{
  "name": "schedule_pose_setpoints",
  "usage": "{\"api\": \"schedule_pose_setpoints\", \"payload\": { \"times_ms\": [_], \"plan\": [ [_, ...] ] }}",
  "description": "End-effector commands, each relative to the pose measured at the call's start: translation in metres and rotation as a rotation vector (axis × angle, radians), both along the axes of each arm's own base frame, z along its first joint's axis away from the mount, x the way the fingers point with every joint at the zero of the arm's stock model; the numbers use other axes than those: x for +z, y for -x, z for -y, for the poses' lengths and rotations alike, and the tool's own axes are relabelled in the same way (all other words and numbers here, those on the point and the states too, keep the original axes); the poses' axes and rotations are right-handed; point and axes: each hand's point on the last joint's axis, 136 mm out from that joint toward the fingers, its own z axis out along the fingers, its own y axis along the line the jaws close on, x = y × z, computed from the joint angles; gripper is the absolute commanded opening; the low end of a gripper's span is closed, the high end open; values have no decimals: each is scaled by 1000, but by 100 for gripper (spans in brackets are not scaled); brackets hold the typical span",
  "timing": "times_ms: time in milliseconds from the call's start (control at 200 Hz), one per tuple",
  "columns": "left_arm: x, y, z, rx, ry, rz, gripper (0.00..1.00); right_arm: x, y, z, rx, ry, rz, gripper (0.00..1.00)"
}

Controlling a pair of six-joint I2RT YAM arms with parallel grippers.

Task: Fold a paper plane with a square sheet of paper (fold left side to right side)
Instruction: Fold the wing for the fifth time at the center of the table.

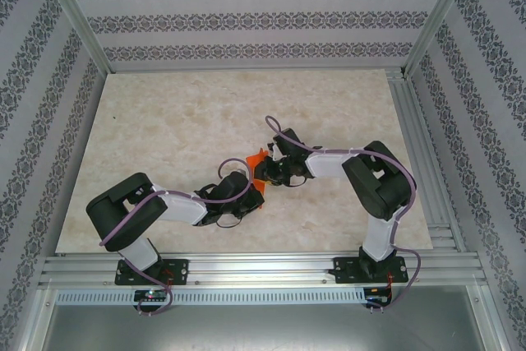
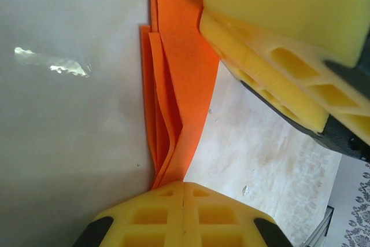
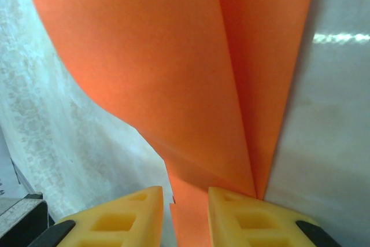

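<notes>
The square sheet of paper (image 1: pixel 258 159) is bright orange and folded into a narrow, layered, creased wedge, lying on the table between the two grippers. My left gripper (image 2: pixel 184 183) is shut on the lower tip of the folded layers (image 2: pixel 185 73); in the top view it (image 1: pixel 250 191) sits at the left of the paper's lower end. My right gripper (image 3: pixel 185 192) stands open, its yellow fingers a gap apart with a strip of the orange paper (image 3: pixel 191 85) running between them. One right finger (image 2: pixel 260 56) shows beside the paper in the left wrist view.
The beige marble-patterned table (image 1: pixel 164 121) stretches bare to the left and back. Aluminium frame rails (image 1: pixel 263 269) run along the near edge, and patterned walls enclose the other sides. Both arms meet near the table's middle.
</notes>
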Motion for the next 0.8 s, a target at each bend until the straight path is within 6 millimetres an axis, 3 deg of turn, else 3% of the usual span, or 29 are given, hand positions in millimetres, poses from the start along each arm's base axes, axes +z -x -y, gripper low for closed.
{"api": "schedule_pose_setpoints", "payload": {
  "times_ms": [0, 799],
  "plan": [
    [-51, 27, -38, 25, -179, -150, 0, -12, -19, 14, -20, 109, 57, 28],
    [-55, 29, -38, 22, -176, -164, 0, -8, -98, 44, -73, 142, 115, 28]
  ]
}}
